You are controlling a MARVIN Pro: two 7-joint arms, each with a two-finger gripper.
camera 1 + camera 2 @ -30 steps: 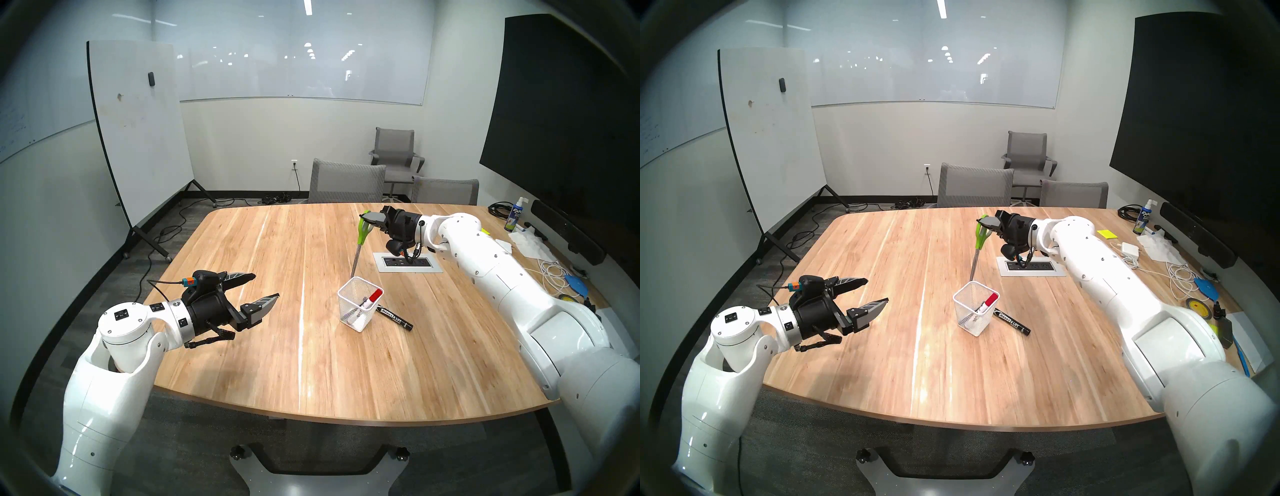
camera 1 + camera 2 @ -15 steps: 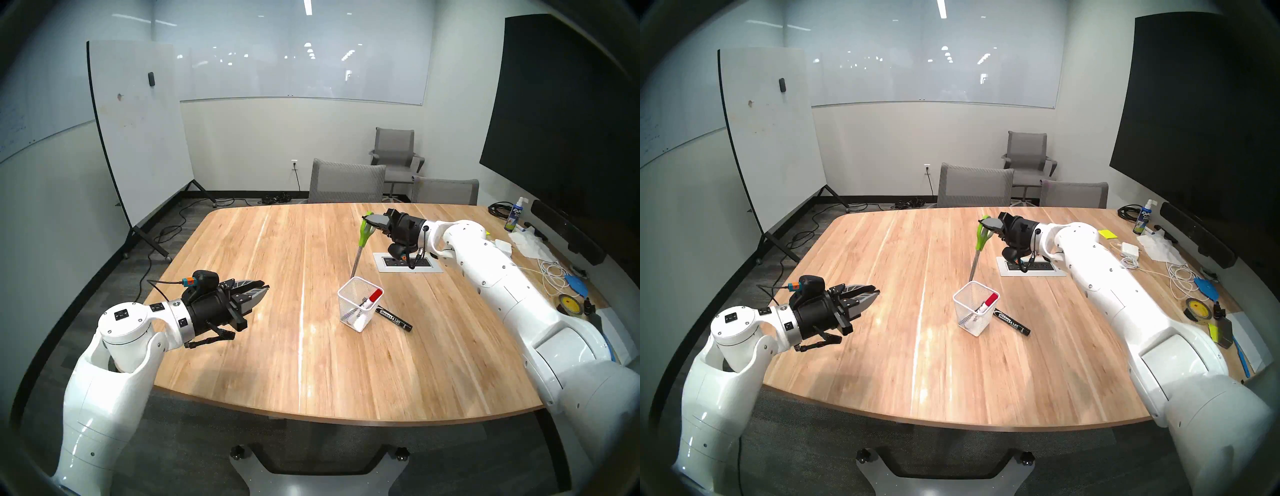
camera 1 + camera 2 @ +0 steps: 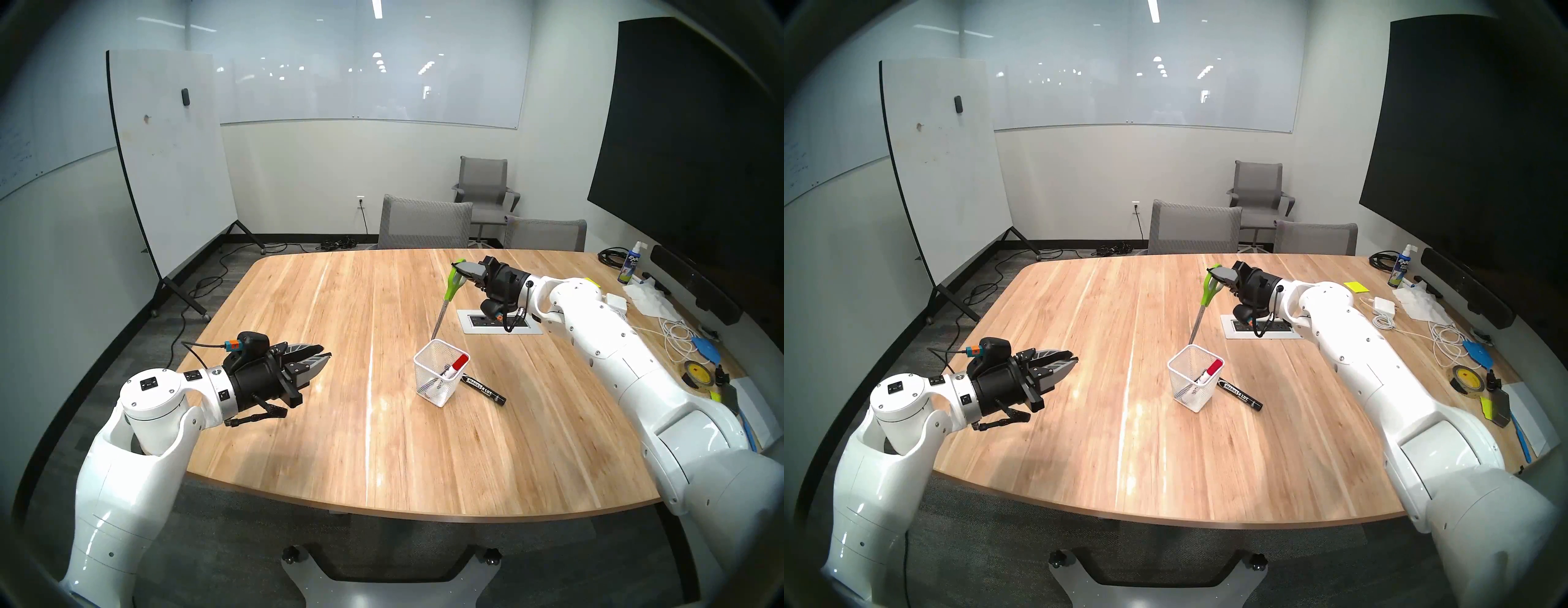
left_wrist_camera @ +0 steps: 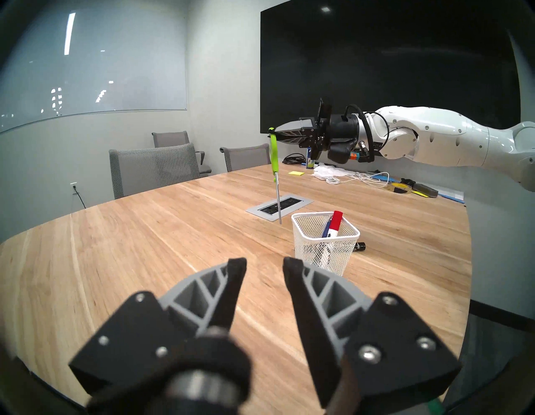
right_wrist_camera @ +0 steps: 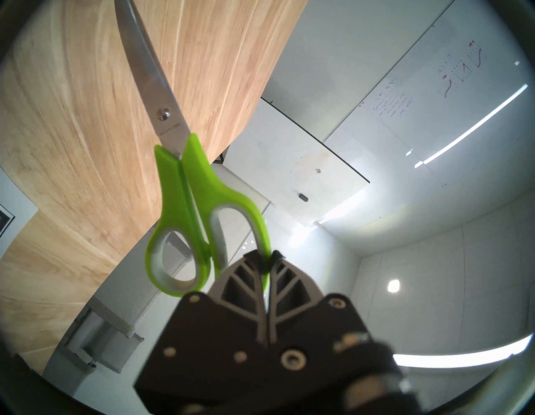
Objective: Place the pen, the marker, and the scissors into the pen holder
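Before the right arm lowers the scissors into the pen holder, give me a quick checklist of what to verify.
1. Right gripper clamped on the scissors: ok, though only on one handle loop.
2. Blades closed, tips down: ok.
3. Tips over the pen holder opening: not ok; the left wrist view shows them outside its rim.
4. Room inside beside the red-capped marker and pen: ok.
5. Left gripper clear of the path: ok.

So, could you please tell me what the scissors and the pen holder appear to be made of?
The scissors: glossy lime-green handles, probably plastic, with matte grey loop linings; the blades look like brushed steel, silver with a rivet. The pen holder: white wire mesh you can see through, likely painted metal.
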